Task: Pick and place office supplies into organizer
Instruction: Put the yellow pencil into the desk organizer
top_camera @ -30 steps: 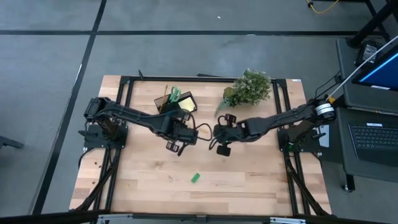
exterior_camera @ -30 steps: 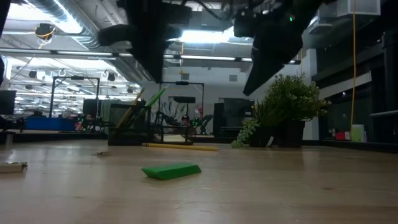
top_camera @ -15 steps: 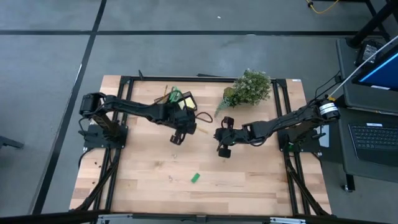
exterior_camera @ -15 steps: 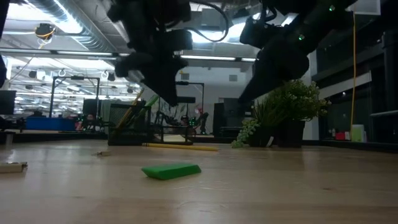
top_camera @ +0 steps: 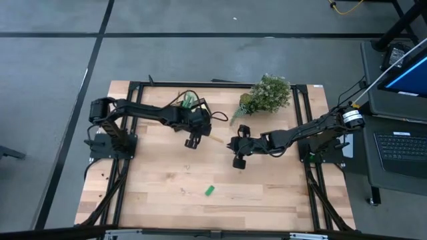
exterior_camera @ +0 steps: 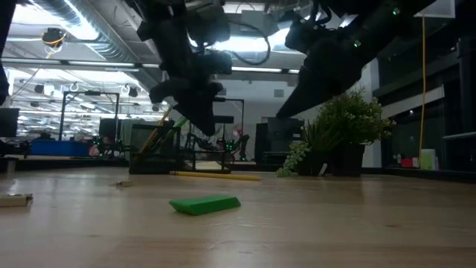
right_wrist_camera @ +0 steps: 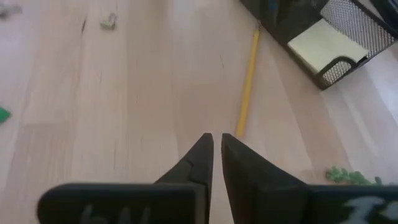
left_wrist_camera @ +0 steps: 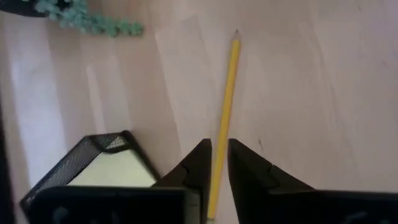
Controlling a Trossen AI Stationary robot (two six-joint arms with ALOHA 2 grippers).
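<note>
The organizer (top_camera: 189, 107) sits near the far edge of the desk (top_camera: 160, 193), left of its middle, and I see only part of it from above because the left arm crosses over it. From the left wrist camera one mesh corner (left_wrist_camera: 93, 155) shows, with the pale yellow sticky-note pad (left_wrist_camera: 121, 171) lying inside that compartment; the rest of the box is cut off. Green scissor handles (top_camera: 189, 101) stick up out of it in the high view.

A yellow pencil (left_wrist_camera: 224, 112) lies flat on the desk just beside the organizer, on the side toward the plant (top_camera: 267, 93). The left gripper (left_wrist_camera: 216, 163) hangs above the pencil's near end, fingers a narrow slot apart with the pencil showing through the gap; I cannot tell whether they touch it. The right gripper (right_wrist_camera: 214, 155) hovers over bare wood close to the pencil's other end (right_wrist_camera: 247, 81), its fingers almost together and holding nothing.

The green block (top_camera: 209, 191) lies alone toward the near edge, well apart from both arms, with open desk all round it. In the low view it sits flat in front (exterior_camera: 205, 204), and the gripper tips show dark below the bright ceiling lights. A small scrap (right_wrist_camera: 108, 22) lies on the wood; I cannot make out what it is.
</note>
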